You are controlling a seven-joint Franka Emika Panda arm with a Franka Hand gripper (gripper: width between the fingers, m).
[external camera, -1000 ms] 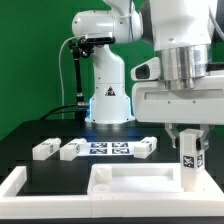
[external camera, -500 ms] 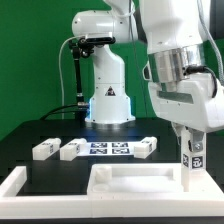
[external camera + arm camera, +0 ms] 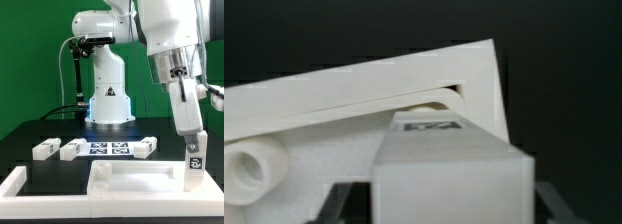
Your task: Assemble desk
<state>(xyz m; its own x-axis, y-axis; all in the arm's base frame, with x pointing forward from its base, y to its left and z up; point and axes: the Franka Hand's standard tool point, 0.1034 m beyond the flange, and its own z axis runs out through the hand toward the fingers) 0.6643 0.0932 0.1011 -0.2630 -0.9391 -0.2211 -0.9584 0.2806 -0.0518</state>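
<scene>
Exterior view, and straight to the desk slab [image 3: 130,180]: lying flat, raised rim up, by the tabletop [image 3: 30,135] edge nearest the camera, toward the exterior view's right. Over at that desk slab's corner on the exterior view's right, spotting one white leg [image 3: 193,160], upright, marker toward the camera, pinched from above in the claw [image 3: 190,140]. Clamped firmly on that leg, jaws part-way in, leaning at a tilt. No telling contact between leg and desk slab from this angle.

Switching to the wrist view: catching the leg [image 3: 446,165] big in the foreground inside the claw [image 3: 441,205], marker showing at its far end, right at the desk slab [image 3: 367,90] corner. Noting a round hole [image 3: 246,170] in the white plastic nearby.

Back out wide: picking up a first loose leg [image 3: 45,149], a second loose leg [image 3: 72,150] and a third loose leg [image 3: 145,147] in a row behind the desk slab, flanking the marker board [image 3: 108,150]. Finishing with the white frame [image 3: 20,185] at the tabletop's near corner on the exterior view's left.
</scene>
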